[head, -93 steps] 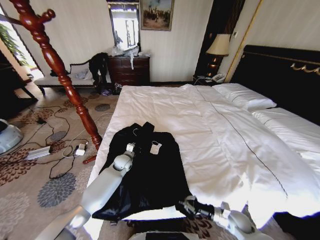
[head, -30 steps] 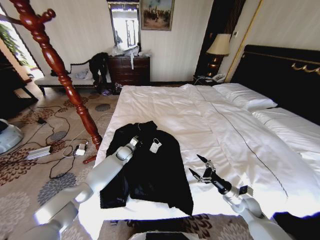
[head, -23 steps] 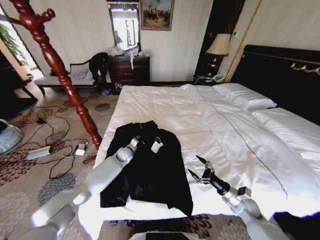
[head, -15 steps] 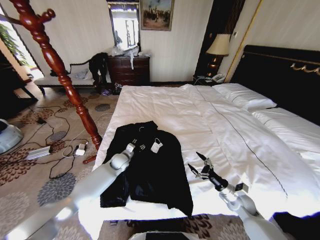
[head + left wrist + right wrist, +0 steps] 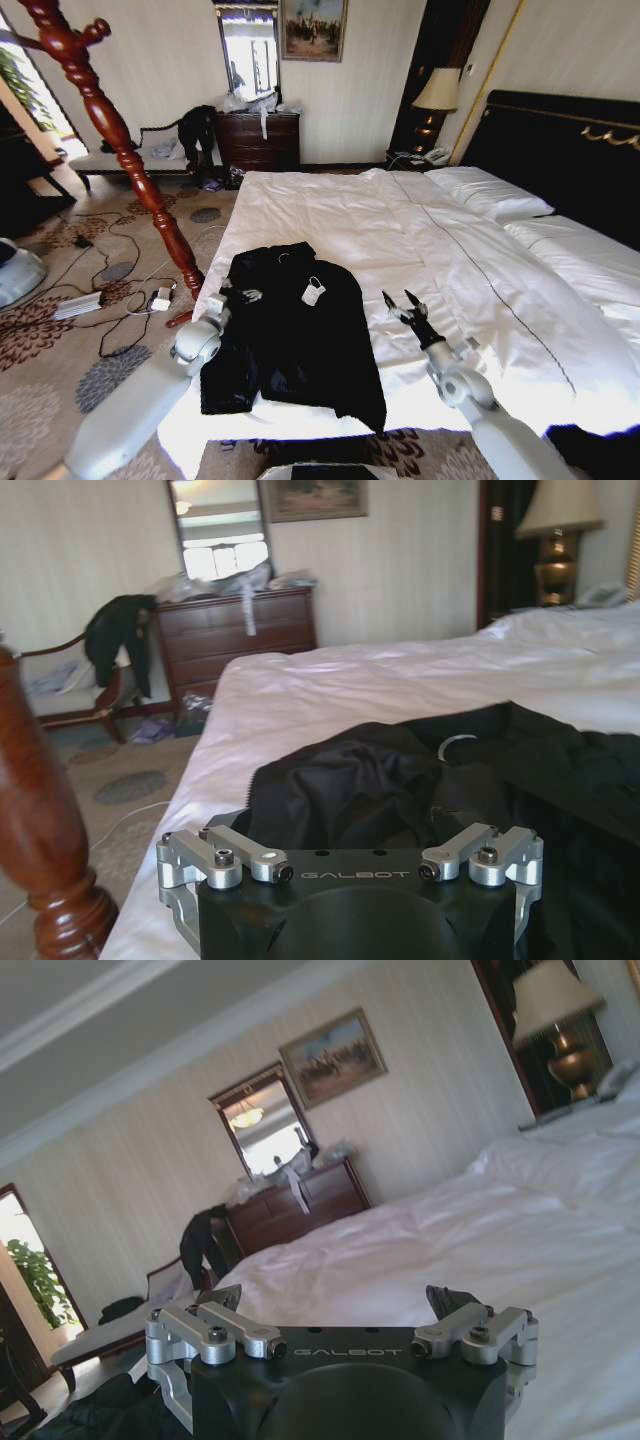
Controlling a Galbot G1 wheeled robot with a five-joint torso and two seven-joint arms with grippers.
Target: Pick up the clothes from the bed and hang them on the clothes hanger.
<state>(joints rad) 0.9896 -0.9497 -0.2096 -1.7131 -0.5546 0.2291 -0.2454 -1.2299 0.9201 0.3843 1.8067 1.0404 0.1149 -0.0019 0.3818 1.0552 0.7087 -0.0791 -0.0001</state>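
Black coat (image 5: 300, 330) flat on bed (image 5: 480, 290), between left tool (image 5: 232, 293) (state indiscernible) and right tool (image 5: 403, 303), fingers spread.

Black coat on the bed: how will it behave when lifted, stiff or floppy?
Likely floppy: the black coat lies crumpled in folds on the bed. Its long body would probably sag and trail. The shiny lining may slip in the left gripper.

"galbot" — on left gripper (image 5: 352, 875), right gripper (image 5: 345, 1352)
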